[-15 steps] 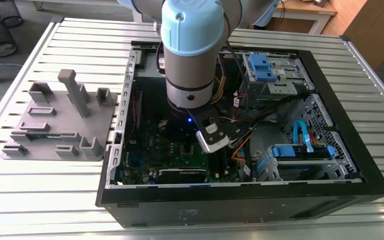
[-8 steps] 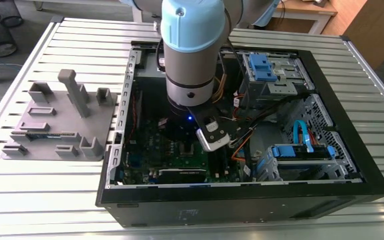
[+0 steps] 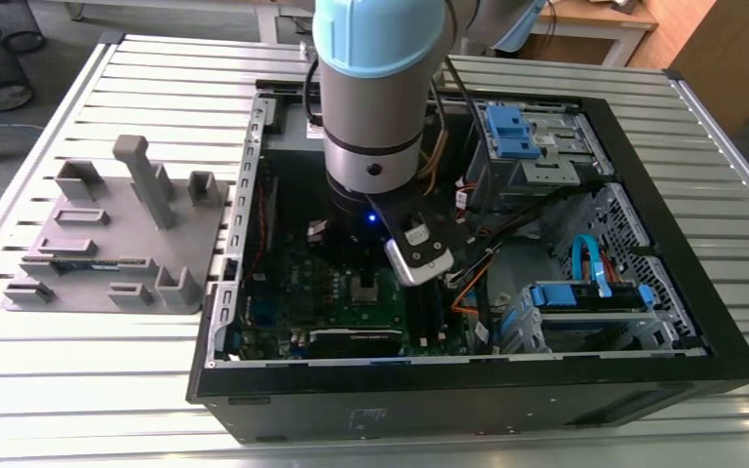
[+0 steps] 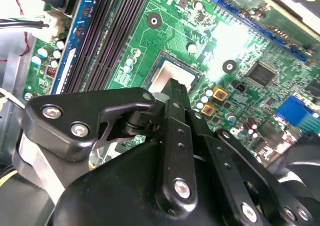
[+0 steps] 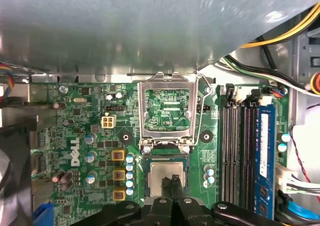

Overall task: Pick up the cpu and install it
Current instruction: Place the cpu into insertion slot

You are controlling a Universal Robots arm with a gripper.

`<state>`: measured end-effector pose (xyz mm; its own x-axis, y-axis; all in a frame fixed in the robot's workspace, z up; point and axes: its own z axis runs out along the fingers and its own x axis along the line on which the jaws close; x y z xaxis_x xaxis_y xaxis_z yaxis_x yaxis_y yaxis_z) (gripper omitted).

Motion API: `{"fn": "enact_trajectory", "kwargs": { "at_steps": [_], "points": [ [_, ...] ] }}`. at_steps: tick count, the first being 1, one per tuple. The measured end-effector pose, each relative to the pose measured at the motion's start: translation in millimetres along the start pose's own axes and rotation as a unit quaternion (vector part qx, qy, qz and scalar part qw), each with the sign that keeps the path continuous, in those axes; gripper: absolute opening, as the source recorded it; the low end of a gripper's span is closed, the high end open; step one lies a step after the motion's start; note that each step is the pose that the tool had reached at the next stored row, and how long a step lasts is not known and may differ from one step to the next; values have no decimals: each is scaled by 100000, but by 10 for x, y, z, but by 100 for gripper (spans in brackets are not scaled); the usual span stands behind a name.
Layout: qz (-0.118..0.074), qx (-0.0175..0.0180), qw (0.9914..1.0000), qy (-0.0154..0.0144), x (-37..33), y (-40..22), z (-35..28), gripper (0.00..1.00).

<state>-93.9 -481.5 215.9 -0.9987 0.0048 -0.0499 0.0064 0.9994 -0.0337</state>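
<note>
1 robot arm (image 3: 372, 107) hangs in from 12 o'clock in the exterior view and reaches down into an open black computer case (image 3: 479, 405) lying on a slatted metal table (image 3: 89, 380). At 9 o'clock from the case, on the exterior view's left, a grey block tray (image 3: 199, 249) rests well apart from the arm. Inside the case a blue drive cage (image 3: 518, 132) shows at 1 o'clock from the arm's wrist and another blue cage (image 3: 583, 297) at 4 o'clock, while the green circuit board (image 3: 348, 331) lies at 6 o'clock beneath it. In both wrist views the gripper (image 5: 172, 182) (image 4: 175, 85) hovers low over the board's socket (image 5: 165, 158). Its jaws are drawn together, no gap showing between the 2 dark tips, and nothing is clamped between them. The cpu (image 5: 158, 173) (image 4: 165, 75) lies flat in the socket, silvery top upward, directly under those tips; whether they touch it I cannot tell. The socket's metal frame (image 5: 167, 110) stands flipped open, just beside the cpu on the side away from the gripper's body. In the first wrist view long memory slots (image 5: 235, 146), black and blue, run alongside the socket, near but not touching
</note>
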Motion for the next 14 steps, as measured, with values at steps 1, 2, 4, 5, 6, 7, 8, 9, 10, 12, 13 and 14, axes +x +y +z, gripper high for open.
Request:
{"fn": "enact_trajectory", "kwargs": {
  "at_steps": [1,2,4,5,6,7,8,9,10,12,13,14],
  "points": [
    [0,35,100000,4,-1,-1,-15,11],
    [-3,53,100000,3,-1,-1,-26,11],
    [-5,121,100000,-7,-2,0,-33,11],
    [-4,142,100000,-4,-2,-1,-33,11],
    [-5,145,100000,-5,-2,-1,-33,11],
    [-6,200,100000,1,-1,-1,-34,11],
    [-12,244,100000,0,-2,-1,-34,11],
    [-9,247,100000,0,-1,-1,-34,11],
    [-11,249,100000,1,-2,-1,-34,11],
    [-11,253,100000,0,-2,-1,-34,11],
    [-11,258,100000,3,-2,-1,-34,11],
    [-12,261,100000,1,-2,-1,-34,11]
  ]
}}
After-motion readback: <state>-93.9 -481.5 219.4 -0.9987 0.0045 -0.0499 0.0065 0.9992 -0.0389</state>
